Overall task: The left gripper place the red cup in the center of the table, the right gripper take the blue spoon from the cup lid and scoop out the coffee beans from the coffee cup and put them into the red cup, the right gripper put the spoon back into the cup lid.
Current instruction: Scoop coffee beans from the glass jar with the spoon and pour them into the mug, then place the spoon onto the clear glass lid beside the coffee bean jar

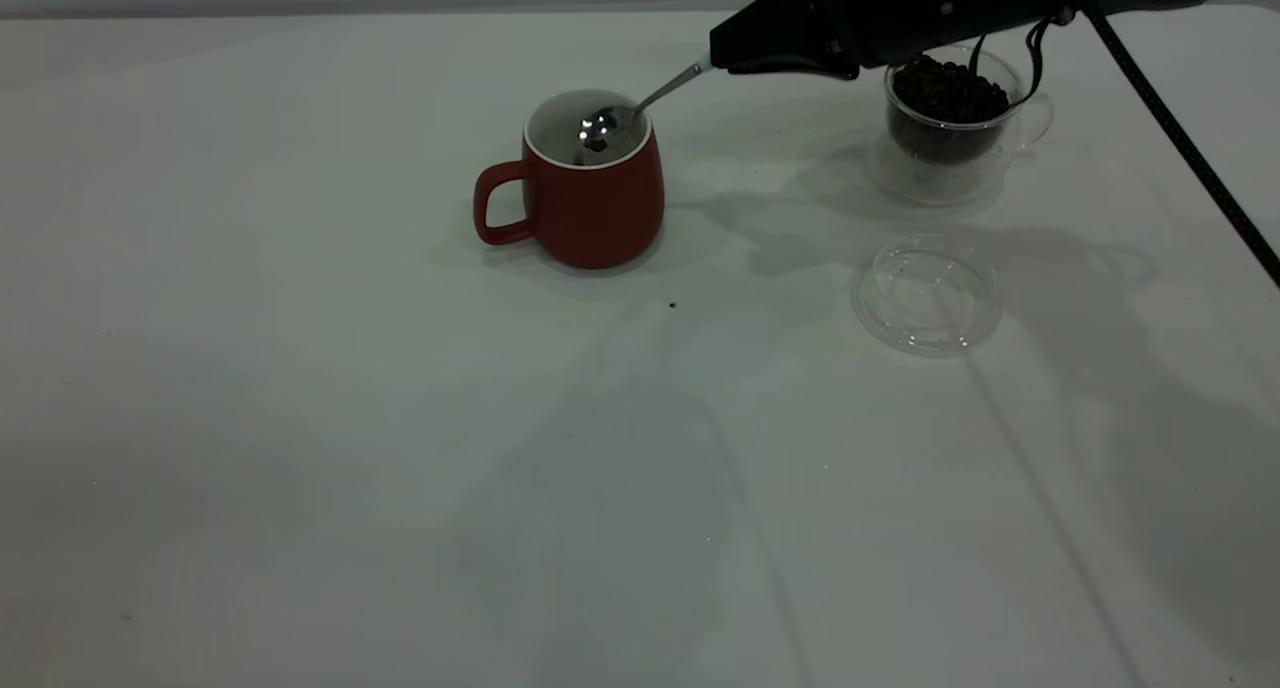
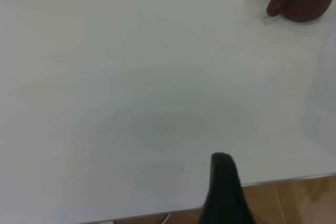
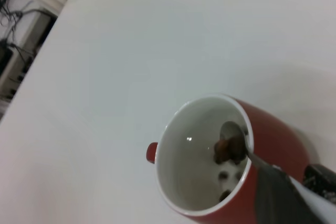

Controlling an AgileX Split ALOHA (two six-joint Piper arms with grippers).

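My right claw (image 1: 722, 60) is clamped on the spoon (image 1: 625, 110), its bowl over the red cup (image 1: 590, 183) mid-table, beans (image 3: 227, 149) aboard. I'd roll the wrist slowly, keeping the bowl inside the rim so nothing bounces out. The glass cup (image 1: 948, 128) and lid (image 1: 926, 293) sit toward the right edge.

Lab or test room | plain white table (image 1: 300, 468) under robot arms | pale bare wall behind | wood floor (image 2: 294, 203) past table edge | cable tangle and equipment (image 3: 16, 61) by skirting board
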